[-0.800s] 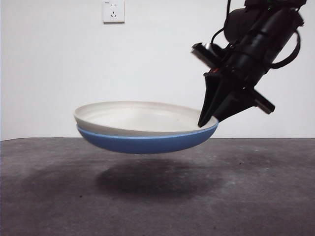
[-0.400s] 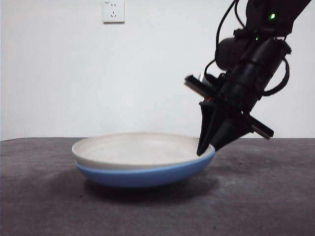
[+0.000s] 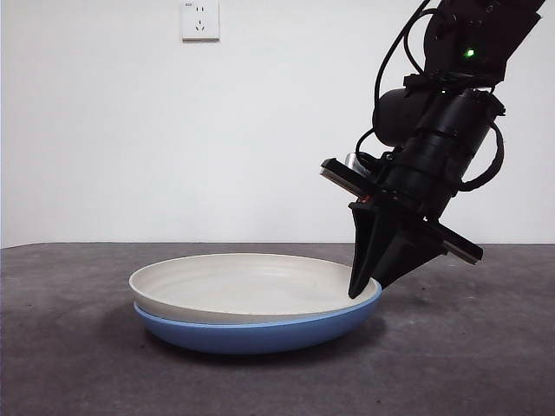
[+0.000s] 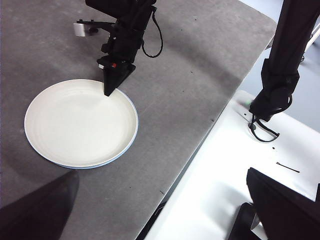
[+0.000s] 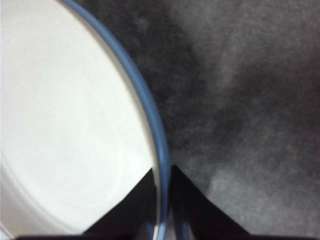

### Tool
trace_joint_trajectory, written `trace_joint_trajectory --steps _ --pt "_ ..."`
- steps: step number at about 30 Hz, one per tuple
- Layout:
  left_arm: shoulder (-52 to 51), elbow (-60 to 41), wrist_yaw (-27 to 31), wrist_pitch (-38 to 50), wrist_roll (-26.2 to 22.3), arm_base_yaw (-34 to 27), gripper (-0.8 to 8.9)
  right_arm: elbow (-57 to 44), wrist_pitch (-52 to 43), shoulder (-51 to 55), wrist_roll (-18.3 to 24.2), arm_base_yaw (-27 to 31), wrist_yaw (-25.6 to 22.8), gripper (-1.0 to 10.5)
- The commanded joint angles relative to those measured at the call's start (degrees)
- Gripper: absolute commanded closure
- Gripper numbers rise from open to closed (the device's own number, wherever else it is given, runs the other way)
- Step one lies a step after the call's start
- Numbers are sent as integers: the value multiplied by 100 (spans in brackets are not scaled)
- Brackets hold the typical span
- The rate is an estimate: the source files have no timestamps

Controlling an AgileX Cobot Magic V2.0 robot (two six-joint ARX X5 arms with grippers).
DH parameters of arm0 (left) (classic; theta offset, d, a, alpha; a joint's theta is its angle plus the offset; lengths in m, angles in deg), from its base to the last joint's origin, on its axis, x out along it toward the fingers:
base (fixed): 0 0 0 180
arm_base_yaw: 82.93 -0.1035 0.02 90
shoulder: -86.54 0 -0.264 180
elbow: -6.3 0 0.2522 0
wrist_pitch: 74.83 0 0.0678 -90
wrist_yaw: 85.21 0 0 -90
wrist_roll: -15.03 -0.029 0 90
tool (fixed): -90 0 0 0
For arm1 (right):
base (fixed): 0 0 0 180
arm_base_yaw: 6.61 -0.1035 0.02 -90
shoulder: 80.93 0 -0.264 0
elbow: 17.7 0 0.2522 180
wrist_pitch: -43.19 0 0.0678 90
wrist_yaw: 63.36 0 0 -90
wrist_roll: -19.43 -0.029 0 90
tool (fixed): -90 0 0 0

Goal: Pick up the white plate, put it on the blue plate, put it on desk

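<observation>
The white plate (image 3: 243, 286) lies nested in the blue plate (image 3: 251, 336), and the stack rests on the desk (image 3: 468, 364). My right gripper (image 3: 360, 290) comes down from the upper right and is shut on the stack's right rim. In the right wrist view one jaw sits inside on the white plate (image 5: 65, 115), the other outside the blue plate's rim (image 5: 145, 100), with my right gripper (image 5: 162, 180) pinching both. The left wrist view shows the white plate (image 4: 80, 122) from high up, with the right gripper (image 4: 107, 92) at its rim. My left gripper (image 4: 161, 172) waits high above, open and empty.
A wall socket (image 3: 199, 19) is on the white wall behind. In the left wrist view the desk's edge (image 4: 190, 160) borders a white surface (image 4: 225, 165), where a black arm base (image 4: 280, 75) stands.
The stacked plates came down from hanging above the desk to resting on it. My right gripper came down with them, still shut on the rim.
</observation>
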Motion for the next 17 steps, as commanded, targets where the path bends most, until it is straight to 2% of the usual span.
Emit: trace_joint_trajectory --steps 1,10,17 --pt "20 66 -9 46 11 44 218 103 24 -98 -44 -22 -142 937" --pt "20 66 -9 46 11 44 218 105 125 -98 9 -33 -271 912" --pt "20 66 -9 37 13 44 218 109 221 212 201 -2 -398 523"
